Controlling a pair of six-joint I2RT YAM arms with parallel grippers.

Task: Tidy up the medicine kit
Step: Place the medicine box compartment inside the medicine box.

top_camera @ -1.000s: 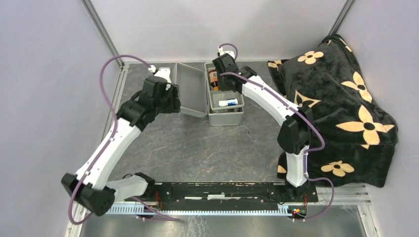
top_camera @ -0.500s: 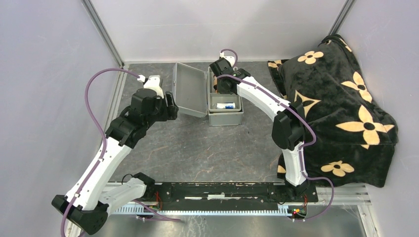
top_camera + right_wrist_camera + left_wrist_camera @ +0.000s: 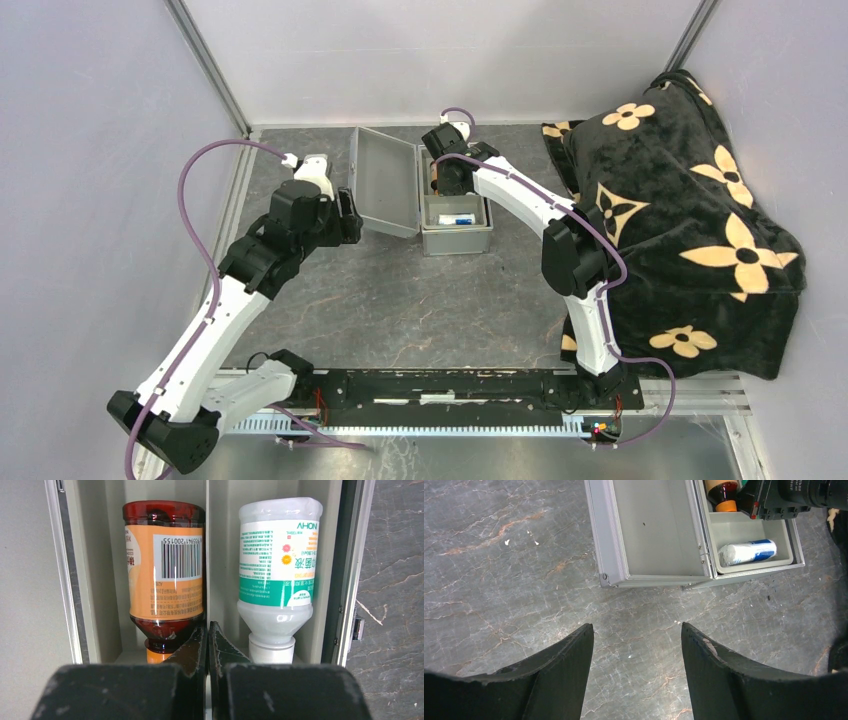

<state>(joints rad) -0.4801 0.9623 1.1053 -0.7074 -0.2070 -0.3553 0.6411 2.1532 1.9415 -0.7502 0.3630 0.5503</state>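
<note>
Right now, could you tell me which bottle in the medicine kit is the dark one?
The brown bottle with the orange label, left of the divider in the right wrist view; the other bottle is white with green print.

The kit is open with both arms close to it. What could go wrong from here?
1. The right gripper is shut, its tips between the amber bottle and the white bottle; going lower could knock either or strike the divider.
2. It hangs over the open medicine kit; swinging the lid shut now would likely hit it.
3. The left gripper, open near the lid, could shove the kit if it advances.
</note>
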